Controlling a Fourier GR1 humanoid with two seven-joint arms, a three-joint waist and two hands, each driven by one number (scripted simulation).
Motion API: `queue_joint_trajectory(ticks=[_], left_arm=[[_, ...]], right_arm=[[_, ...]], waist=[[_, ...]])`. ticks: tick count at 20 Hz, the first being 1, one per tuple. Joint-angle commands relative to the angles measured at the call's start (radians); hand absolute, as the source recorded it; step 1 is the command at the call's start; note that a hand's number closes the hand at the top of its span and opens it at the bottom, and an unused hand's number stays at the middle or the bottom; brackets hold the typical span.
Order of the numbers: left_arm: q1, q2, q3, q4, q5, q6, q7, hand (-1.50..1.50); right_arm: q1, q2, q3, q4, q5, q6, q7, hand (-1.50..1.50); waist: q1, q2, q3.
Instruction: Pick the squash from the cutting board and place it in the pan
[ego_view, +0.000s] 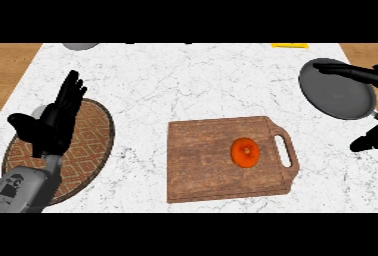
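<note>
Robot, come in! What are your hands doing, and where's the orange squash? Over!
Left hand open, resting over round woven mat. Right hand barely visible at edge. Orange squash on wooden cutting board. Grey pan partly covered by right hand.

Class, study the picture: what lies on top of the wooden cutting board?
Only the orange squash lies on the cutting board, right of centre, near the handle slot. The squash hides the patch of board beneath it; the rest of the board's top shows.

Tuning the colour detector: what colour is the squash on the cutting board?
Orange; the squash shows best in the head view.
</note>
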Motion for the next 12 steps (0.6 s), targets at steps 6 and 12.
queue_joint_trajectory(ticks=[6, 12], left_arm=[[0.01, -0.028, 0.04, 0.01, -0.047, -0.046, 0.01, 0.0], [0.036, -0.063, 0.067, 0.009, -0.072, -0.052, -0.014, 0.0]], right_arm=[[-0.07, 0.09, -0.034, -0.219, 0.071, 0.043, 0.262, -1.5], [-0.034, 0.141, -0.043, -0.332, -0.003, 0.187, 0.373, -1.5]], waist=[[-0.002, -0.002, 0.0], [-0.007, -0.002, 0.0]])
